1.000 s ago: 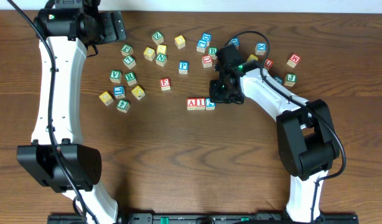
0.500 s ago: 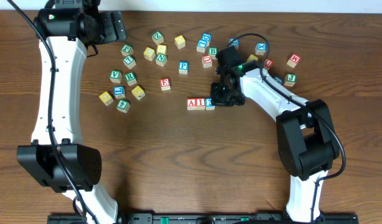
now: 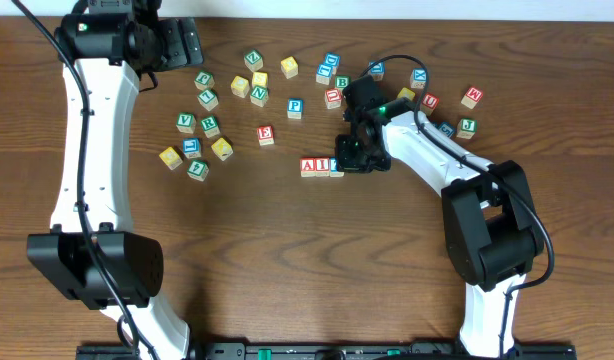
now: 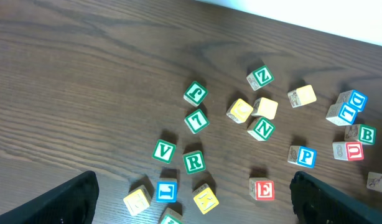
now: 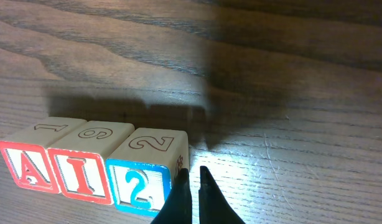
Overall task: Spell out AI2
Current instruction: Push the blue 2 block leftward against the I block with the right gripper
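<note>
**blockhead_42:** The right end effector (image 5: 193, 175) is pinched almost shut with nothing in it. Its tips are low, just beside the right face of the 2 block (image 5: 141, 180). They might be touching it, I can't tell. That block sits at the right end of a tight row, up against the I block (image 5: 82, 177), with the A block (image 5: 29, 168) after that. So it reads AI2, roughly mid-tabletop (image 5: 303, 93).

**yam_fan:** And the other arm?

**blockhead_42:** The left end effector (image 4: 191, 182) is spread wide and empty. It's hanging over the spare letter blocks (image 3: 259, 93), well away from the row.

**yam_fan:** How do you reckon those cubes handle?

**blockhead_42:** My guess is small wooden blocks: light, stiff, not fragile. The faces look smooth and painted, so a sideways bump would probably slide one, or the whole row. If the 2 needs regripping, I'd take it across its front and back faces, since the I blocks its left side. Go for the flat faces, not the corners, or it'll likely twist out.
</note>
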Tool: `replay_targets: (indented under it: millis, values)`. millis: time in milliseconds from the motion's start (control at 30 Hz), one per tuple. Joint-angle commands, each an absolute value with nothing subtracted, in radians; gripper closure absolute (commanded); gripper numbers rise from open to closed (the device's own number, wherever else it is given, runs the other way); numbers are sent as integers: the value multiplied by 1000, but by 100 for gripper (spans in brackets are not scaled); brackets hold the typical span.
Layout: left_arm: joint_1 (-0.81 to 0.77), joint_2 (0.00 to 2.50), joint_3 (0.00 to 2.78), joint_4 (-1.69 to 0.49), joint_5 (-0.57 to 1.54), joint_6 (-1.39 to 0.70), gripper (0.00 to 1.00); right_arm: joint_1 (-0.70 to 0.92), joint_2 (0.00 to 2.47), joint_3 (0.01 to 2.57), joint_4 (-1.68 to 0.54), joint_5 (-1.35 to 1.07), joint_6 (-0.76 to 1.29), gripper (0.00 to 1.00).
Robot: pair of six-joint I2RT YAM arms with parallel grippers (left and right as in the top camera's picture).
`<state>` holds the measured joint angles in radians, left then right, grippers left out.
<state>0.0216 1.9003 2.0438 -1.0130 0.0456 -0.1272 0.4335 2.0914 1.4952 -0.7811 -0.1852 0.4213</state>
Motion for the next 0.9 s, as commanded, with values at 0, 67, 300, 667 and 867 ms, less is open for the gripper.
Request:
replay_targets:
  millis: [0, 67, 300, 667, 867]
  values:
    - [21, 1908, 2051, -1013, 36, -125, 2, 440, 2067, 1489, -781, -179, 438, 99]
    - [21, 1908, 2051, -1013, 36, -125, 2, 440, 2067, 1489, -779, -179, 437, 99]
    - [21, 1908, 2051, -1013, 36, -125, 2, 440, 2067, 1489, -774, -179, 437, 99]
    - [21, 1908, 2051, -1013, 36, -125, 3, 455, 2067, 1489, -783, -179, 451, 99]
    - [21, 1908, 2051, -1013, 36, -125, 3, 456, 2067, 1489, -786, -178, 456, 99]
